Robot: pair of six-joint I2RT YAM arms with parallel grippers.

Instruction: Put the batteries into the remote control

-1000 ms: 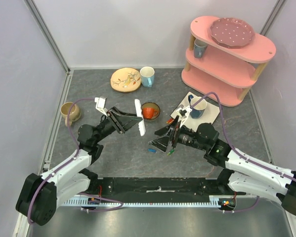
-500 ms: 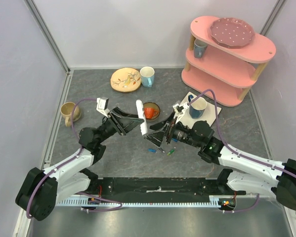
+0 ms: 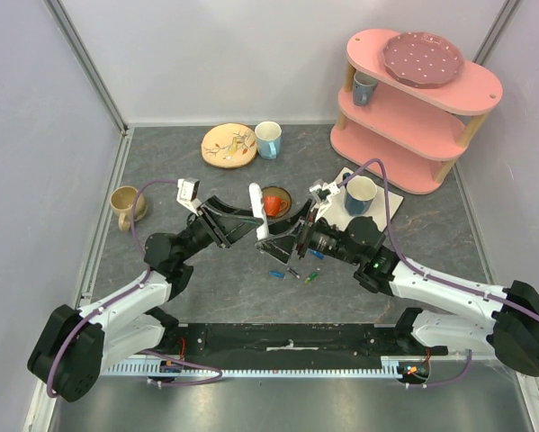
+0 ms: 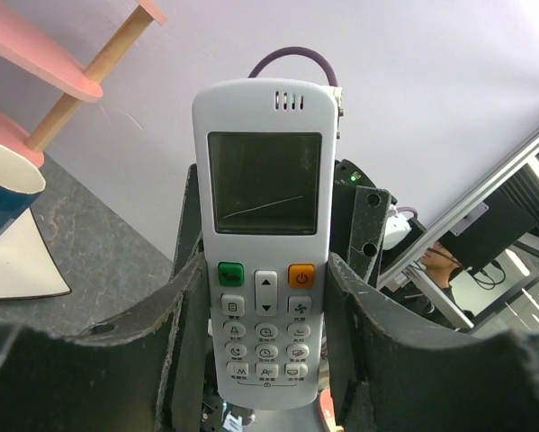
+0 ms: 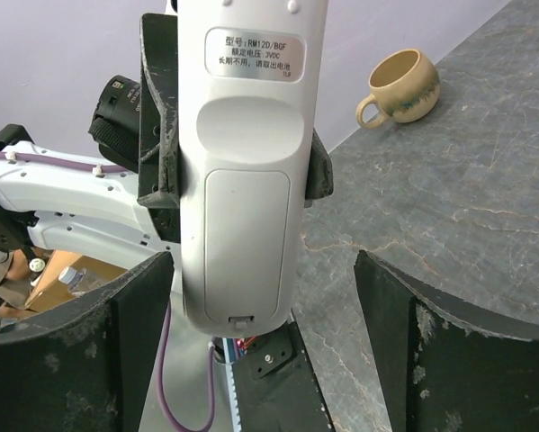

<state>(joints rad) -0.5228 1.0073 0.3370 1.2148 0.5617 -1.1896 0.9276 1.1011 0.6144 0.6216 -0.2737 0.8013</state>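
Note:
The remote control (image 3: 258,211) is a slim white bar, held up off the table with my left gripper (image 3: 247,225) shut on its lower half. In the left wrist view its screen and buttons (image 4: 265,243) face the camera between the black fingers (image 4: 152,351). In the right wrist view its back (image 5: 247,171) shows, the battery cover (image 5: 245,243) closed. My right gripper (image 5: 262,297) is open, its jaws standing wide on either side of the remote's lower end without touching it. Four batteries lie on the table below: two blue (image 3: 275,273), one dark (image 3: 292,270), one green (image 3: 312,276).
A beige mug (image 3: 125,205) stands at the left. A patterned plate (image 3: 229,144) and a white-blue cup (image 3: 268,139) are at the back. A red cup in a brown bowl (image 3: 273,203) sits behind the remote. A blue mug (image 3: 360,194) stands on a white board, beside the pink shelf (image 3: 417,99).
My right arm has swung left and up from the batteries until its open jaws flank the remote. My left arm has held the remote nearly still.

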